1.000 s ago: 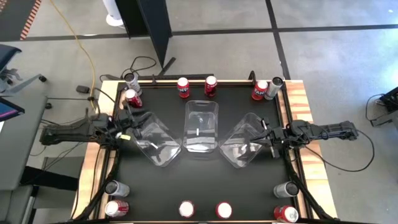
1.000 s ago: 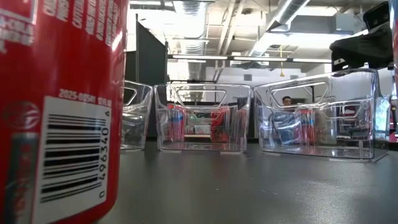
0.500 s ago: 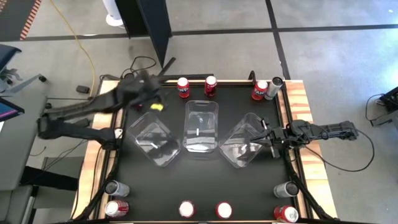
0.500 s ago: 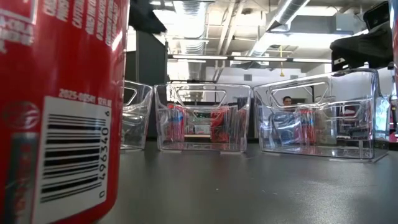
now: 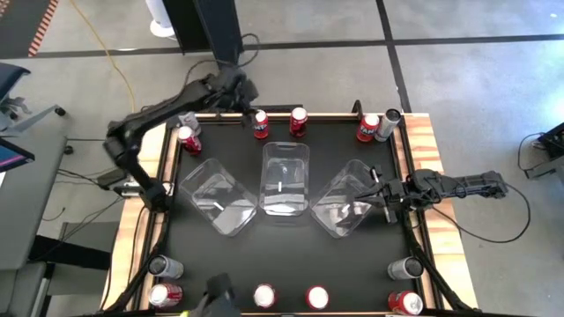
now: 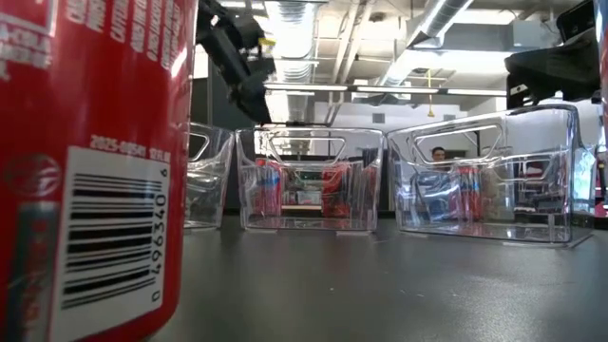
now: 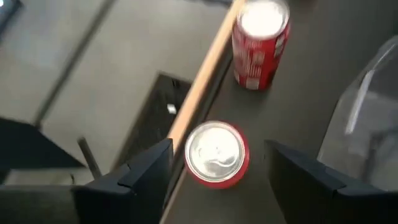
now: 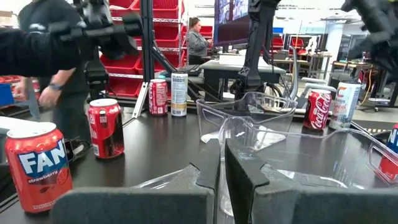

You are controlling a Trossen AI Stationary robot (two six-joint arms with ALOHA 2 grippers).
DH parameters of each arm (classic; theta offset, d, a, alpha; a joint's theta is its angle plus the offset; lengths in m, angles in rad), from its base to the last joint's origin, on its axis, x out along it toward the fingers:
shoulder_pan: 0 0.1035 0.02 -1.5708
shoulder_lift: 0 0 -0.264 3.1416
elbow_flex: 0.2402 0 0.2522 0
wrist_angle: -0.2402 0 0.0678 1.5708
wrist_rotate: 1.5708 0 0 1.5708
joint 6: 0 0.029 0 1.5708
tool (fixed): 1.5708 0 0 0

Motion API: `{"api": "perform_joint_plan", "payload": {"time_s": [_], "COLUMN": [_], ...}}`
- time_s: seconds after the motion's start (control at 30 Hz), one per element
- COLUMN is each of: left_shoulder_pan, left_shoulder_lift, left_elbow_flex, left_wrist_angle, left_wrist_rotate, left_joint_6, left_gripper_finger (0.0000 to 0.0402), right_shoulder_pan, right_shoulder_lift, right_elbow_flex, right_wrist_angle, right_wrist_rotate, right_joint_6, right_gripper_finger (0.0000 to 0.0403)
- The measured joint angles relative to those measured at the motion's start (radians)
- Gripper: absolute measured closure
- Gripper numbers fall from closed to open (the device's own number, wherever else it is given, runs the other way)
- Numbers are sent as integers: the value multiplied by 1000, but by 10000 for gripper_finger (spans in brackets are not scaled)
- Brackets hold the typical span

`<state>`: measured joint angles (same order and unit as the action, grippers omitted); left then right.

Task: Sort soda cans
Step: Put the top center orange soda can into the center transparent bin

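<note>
Presently catalogued: soda cans, cylindrical, metal, silver tops, all standing upright with long axes vertical, ranged round the edges of a black-topped table (image 5: 291,255) with a pale wooden rim. Far edge: red can (image 5: 259,122), red can (image 5: 299,120), and at the far right a red can (image 5: 367,128) touching a silver-grey can (image 5: 389,123). Near edge: several more, red and silver-grey. One red can (image 8: 38,163) reads "FAN… strawberry" in white; another (image 8: 319,109) carries white Coca-Cola script. A can at the low camera (image 6: 90,161) shows a barcode and "2025".

Three clear plastic bins (image 5: 285,179), smooth-walled with slot handles, sit mid-table, the outer two angled.

Left gripper (image 5: 238,92): at the far edge, left of the middle, fingers spread, grasping nothing, above a red can (image 7: 217,154) by the wooden rim.

Right gripper (image 5: 382,195): closed and empty, just above the rim of the right bin (image 5: 345,210).
</note>
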<state>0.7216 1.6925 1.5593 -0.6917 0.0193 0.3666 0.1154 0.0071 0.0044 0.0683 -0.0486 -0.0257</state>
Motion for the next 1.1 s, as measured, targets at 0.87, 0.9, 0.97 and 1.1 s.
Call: {"api": "perform_joint_plan", "payload": {"time_s": [0.87,0.9,0.97,1.1], "left_shoulder_pan": [20,20,20,21], "left_shoulder_lift": [289,289,289,287], "left_elbow_flex": [210,210,209,190], "left_wrist_angle": [-164,-165,-172,-166], "left_wrist_rotate": [-2,-2,2,14], "left_joint_6": [-156,-162,-170,-176], "left_gripper_finger": [114,114,114,114], "right_shoulder_pan": [0,0,0,0], "right_shoulder_lift": [0,0,0,0], "right_elbow_flex": [0,0,0,0], "right_wrist_angle": [-6,-5,-6,-6], "right_wrist_rotate": [0,0,0,0], "right_joint_6": [0,0,0,0], "right_gripper_finger": [359,359,359,359]}}
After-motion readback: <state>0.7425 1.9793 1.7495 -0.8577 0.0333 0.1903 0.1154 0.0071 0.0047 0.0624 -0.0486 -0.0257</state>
